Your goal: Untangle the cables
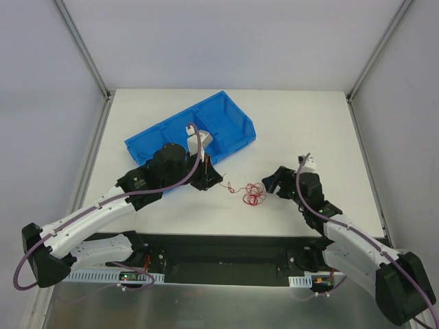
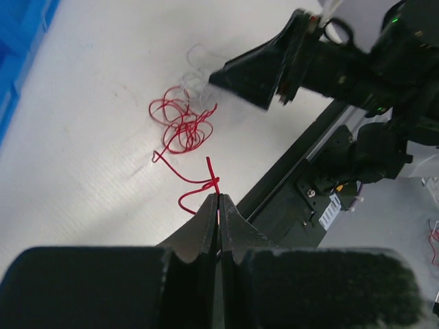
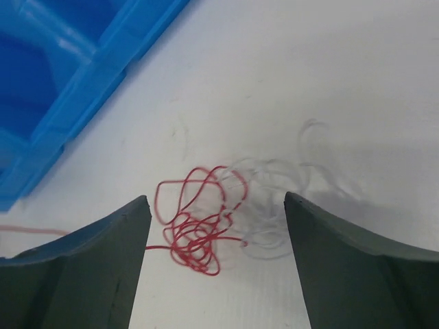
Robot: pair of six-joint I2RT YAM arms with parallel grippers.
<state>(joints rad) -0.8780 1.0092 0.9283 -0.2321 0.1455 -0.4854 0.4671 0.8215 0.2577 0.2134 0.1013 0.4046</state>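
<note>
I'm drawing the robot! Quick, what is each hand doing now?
Left gripper: shut, pinching the red wire.
Right gripper: open, holding nothing.

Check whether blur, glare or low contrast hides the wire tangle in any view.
Top external: evenly lit, only the red wire shows, tiny but distinct. Left wrist: red wire crisp, left gripper dark and soft up close. Right wrist: white wire faint against the pale table; no glare.

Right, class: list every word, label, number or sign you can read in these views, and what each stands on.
No text can be read.
The blue bin and the table show no print.
Any marks on the white strip at the arm base are too small to tell.
</note>
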